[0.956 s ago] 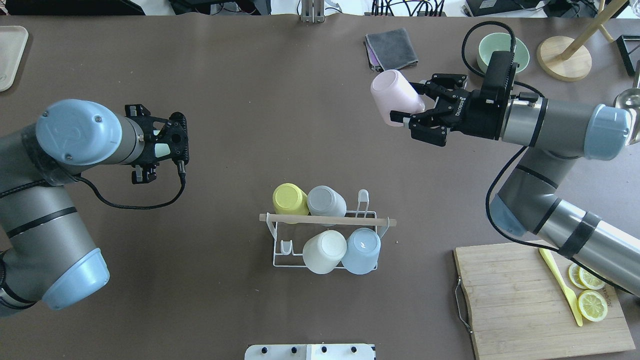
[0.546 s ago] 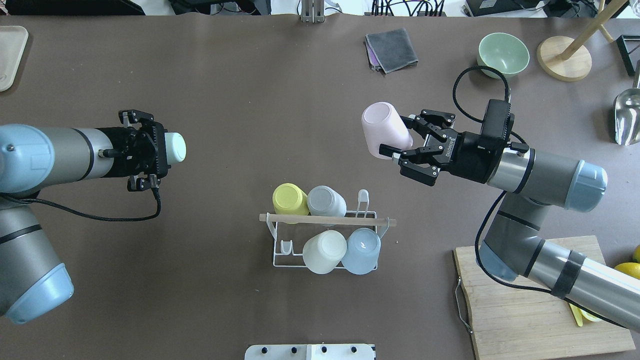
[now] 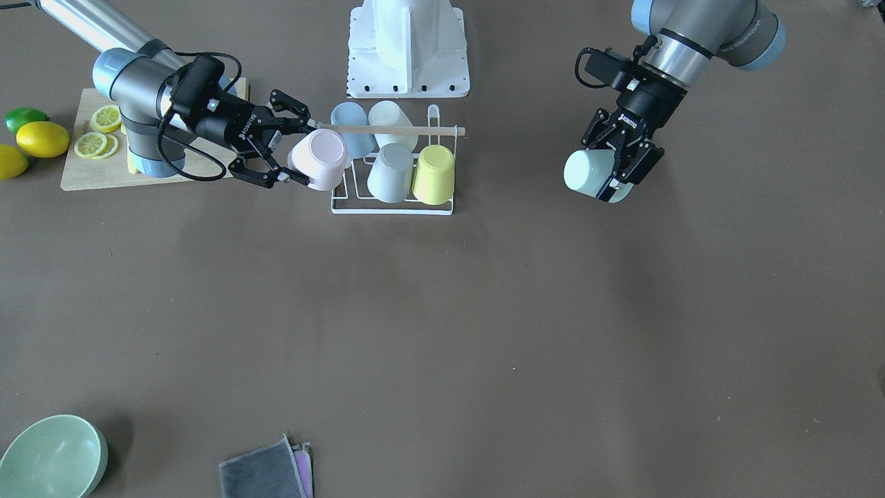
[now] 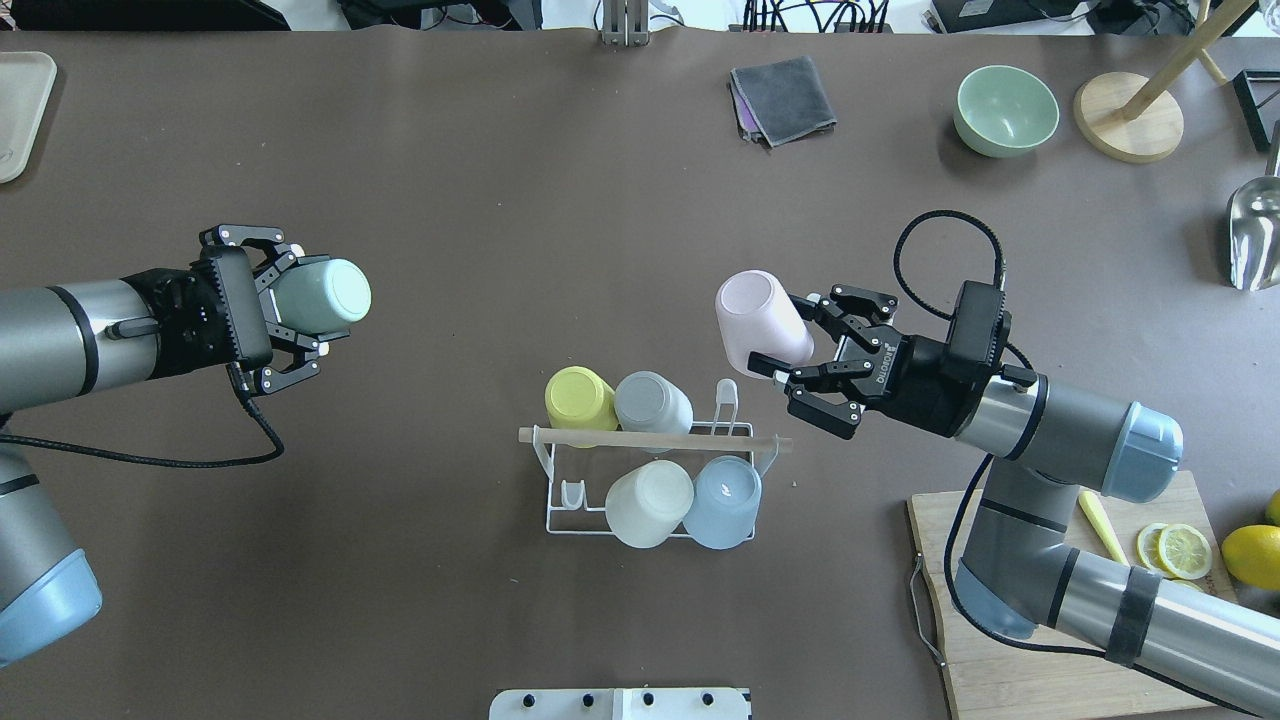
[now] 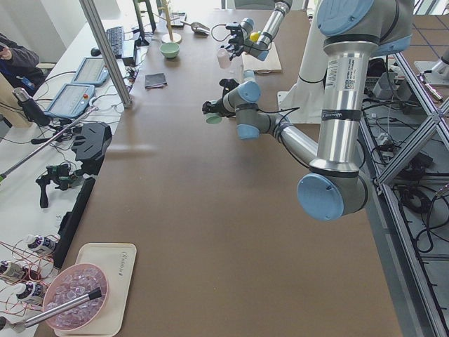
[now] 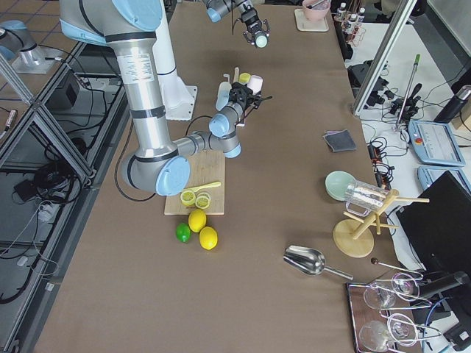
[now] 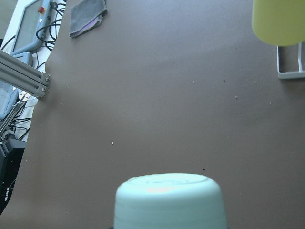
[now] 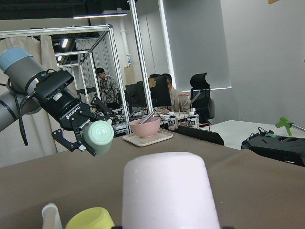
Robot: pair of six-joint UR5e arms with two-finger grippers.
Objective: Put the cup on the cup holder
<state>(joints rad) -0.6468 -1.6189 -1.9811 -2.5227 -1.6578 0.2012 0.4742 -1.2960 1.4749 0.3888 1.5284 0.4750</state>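
Observation:
The white wire cup holder (image 4: 575, 512) (image 3: 346, 205) with a wooden rod stands mid-table and carries a yellow cup (image 4: 578, 397), a grey cup (image 4: 652, 401), a cream cup (image 4: 648, 503) and a blue cup (image 4: 722, 500). My right gripper (image 4: 780, 335) is shut on a pink cup (image 4: 760, 320) (image 3: 319, 159) (image 8: 169, 191), held upside down just beyond the holder's far right corner, above a free prong (image 4: 727, 392). My left gripper (image 4: 300, 300) is shut on a mint cup (image 4: 322, 296) (image 3: 589, 173) (image 7: 169, 200), held in the air left of the holder.
A wooden cutting board (image 4: 1010, 600) with lemon slices (image 4: 1184, 550) and a yellow knife lies at the near right. A green bowl (image 4: 1005, 108), a grey cloth (image 4: 785, 98) and a wooden stand base (image 4: 1128, 117) sit at the far side.
My right gripper has carried the pink cup nearer and down toward the holder's right end. My left gripper has turned and lifted the mint cup, moving slightly toward the right.

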